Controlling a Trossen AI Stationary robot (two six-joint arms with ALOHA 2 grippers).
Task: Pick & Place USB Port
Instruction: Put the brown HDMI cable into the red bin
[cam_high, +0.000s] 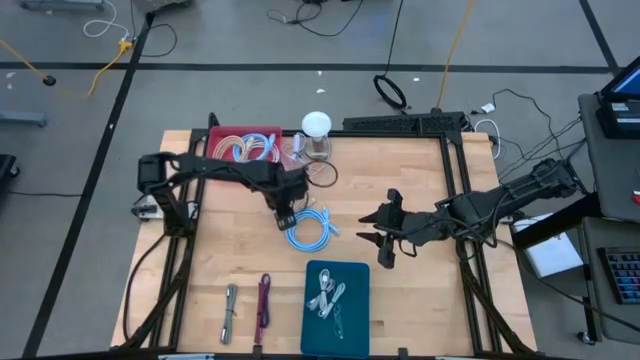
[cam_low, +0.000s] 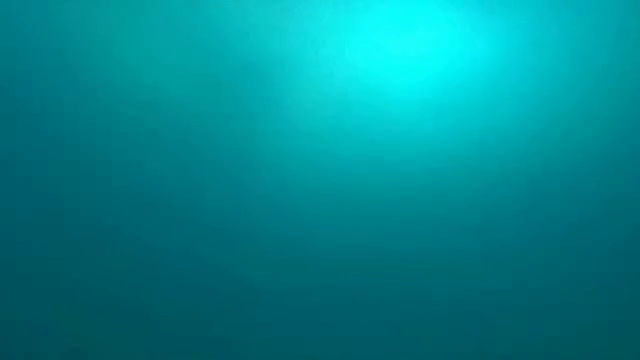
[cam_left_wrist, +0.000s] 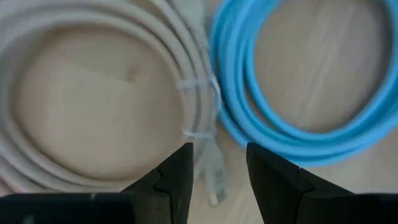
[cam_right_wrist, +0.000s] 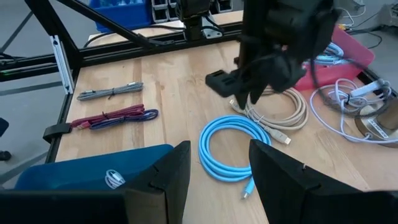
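Left claw (cam_high: 287, 213) open over beige cable (cam_left_wrist: 112, 93) beside blue cable (cam_high: 310, 230), mid-bench (cam_high: 420, 290). Right claw (cam_right_wrist: 217, 165) open, empty. Red bin (cam_high: 225, 135): coiled cables. Teal tray (cam_high: 355, 315): white cable (cam_high: 328, 297).

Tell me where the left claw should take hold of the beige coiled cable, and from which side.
Grip the beige cable where its strands are tied together, beside the blue coil. The white ties bundle the loops there, so one pinch should lift the whole coil. Come straight down from above: the coil lies flat on the table, and the open left claw already straddles the connector end near that spot.
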